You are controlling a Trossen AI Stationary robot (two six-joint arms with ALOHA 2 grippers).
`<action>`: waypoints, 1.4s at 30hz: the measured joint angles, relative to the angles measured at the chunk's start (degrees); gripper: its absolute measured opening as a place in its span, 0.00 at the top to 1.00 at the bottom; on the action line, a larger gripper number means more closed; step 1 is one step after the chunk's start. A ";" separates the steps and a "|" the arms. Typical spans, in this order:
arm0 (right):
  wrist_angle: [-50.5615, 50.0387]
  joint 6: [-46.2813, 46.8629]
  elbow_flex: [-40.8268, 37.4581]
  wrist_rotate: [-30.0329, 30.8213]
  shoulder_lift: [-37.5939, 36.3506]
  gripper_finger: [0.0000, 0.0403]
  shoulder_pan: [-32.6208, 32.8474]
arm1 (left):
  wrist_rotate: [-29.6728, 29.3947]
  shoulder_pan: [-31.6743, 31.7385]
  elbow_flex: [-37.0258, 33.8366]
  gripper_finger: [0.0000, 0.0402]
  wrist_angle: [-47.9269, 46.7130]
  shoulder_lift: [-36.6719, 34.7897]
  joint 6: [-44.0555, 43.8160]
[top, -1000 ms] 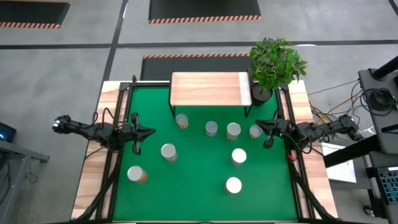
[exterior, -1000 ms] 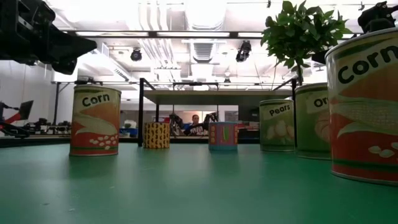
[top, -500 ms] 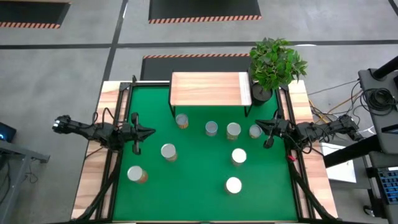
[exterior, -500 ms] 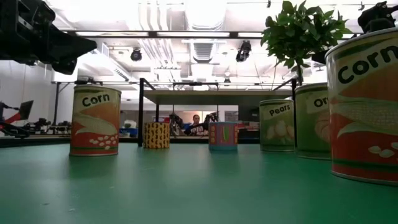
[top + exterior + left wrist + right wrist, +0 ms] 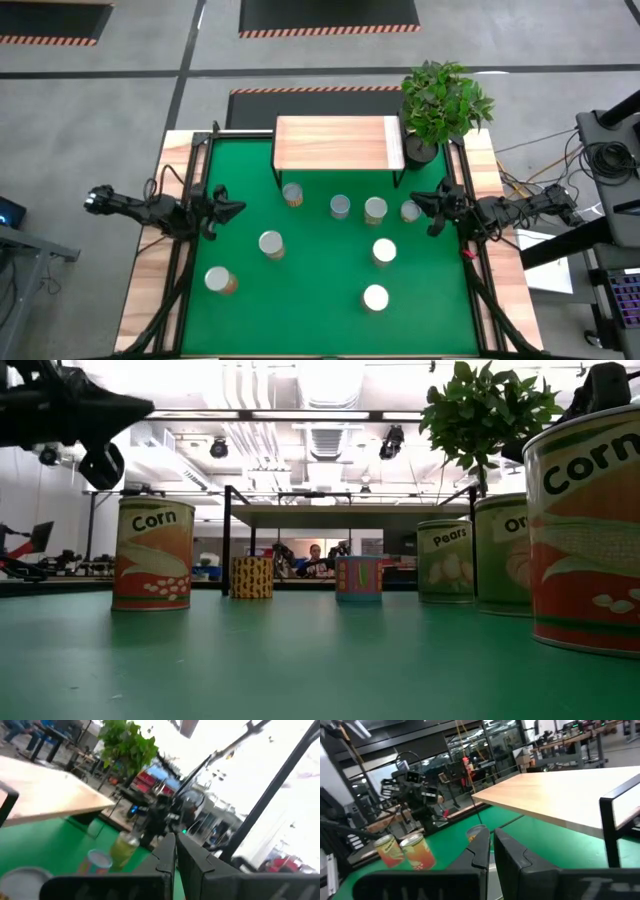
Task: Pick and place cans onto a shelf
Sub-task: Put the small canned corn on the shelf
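Several cans stand upright on the green mat (image 5: pixel 320 320): a row (image 5: pixel 340 207) in front of the shelf, others (image 5: pixel 271 244) (image 5: pixel 375 298) nearer. The light-wood shelf (image 5: pixel 338 142) stands on black legs at the mat's far edge, with nothing on it. My left gripper (image 5: pixel 224 210) hovers at the mat's left side, shut and empty; it also shows in its wrist view (image 5: pixel 176 845). My right gripper (image 5: pixel 428 210) hovers at the right side, just beside the rightmost can (image 5: pixel 410 211), shut and empty; it also shows in its wrist view (image 5: pixel 491 840).
A potted plant (image 5: pixel 445 105) stands at the far right corner beside the shelf. In the low view a corn can (image 5: pixel 585 540) stands close at the right and another (image 5: pixel 152 553) at the left. People show in the room behind.
My left gripper has turned about its own axis, staying shut and clear of the cans. The cans have not moved.
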 joint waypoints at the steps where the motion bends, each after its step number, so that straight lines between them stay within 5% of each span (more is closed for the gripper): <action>1: 0.22 0.02 0.00 0.67 0.00 0.97 0.00 | -0.48 0.00 0.00 1.00 0.91 0.00 0.66; 12: 5.61 -5.49 0.00 -1.40 -0.09 0.97 0.00 | -5.87 0.04 0.00 1.00 14.09 0.84 13.41; 16: 13.87 -8.22 0.00 -6.73 1.18 0.97 0.04 | -3.86 0.04 0.00 1.00 22.17 2.86 17.71; 26: 34.13 -18.69 0.00 -6.82 12.60 0.97 0.02 | -3.71 0.09 0.60 1.00 43.81 15.12 29.76; 34: 39.36 -21.89 4.22 -6.78 23.89 0.97 0.00 | -3.01 0.09 10.79 1.00 40.69 26.22 38.16; 42: 30.52 -21.22 16.66 -6.43 36.79 0.97 0.00 | -3.10 0.09 19.20 1.00 29.85 32.85 46.39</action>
